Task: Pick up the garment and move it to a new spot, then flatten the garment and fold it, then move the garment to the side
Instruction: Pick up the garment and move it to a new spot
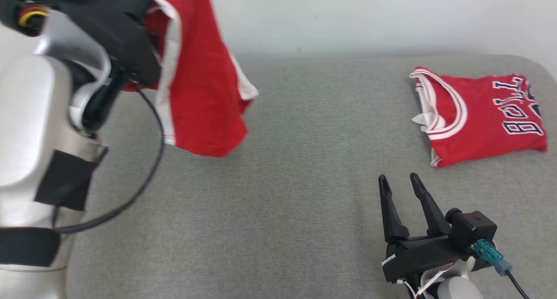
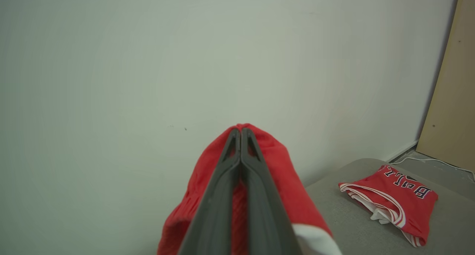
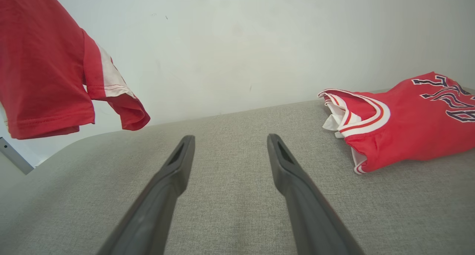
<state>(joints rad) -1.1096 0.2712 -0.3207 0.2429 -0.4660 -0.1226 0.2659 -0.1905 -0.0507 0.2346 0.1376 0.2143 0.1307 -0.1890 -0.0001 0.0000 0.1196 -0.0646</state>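
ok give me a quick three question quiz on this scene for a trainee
1. True or false: the left hand is shut on the hanging red garment.
2. Which hand is open and holds nothing? A. left hand B. right hand
3. Fill in: the lettered jersey lies folded on the grey pad, on the robot's ____ side.
Key: 1 true; 2 B; 3 right.

We see a red cloth garment with white trim (image 1: 200, 94), soft and matt, and a grey woven fabric surface (image 1: 304, 194) with a coarse, rough weave. The folded red jersey (image 1: 483, 125) looks a smooth knit; the right gripper (image 1: 399, 180) is matt dark plastic; the silver forearm (image 1: 26, 129) has a smooth sheen.
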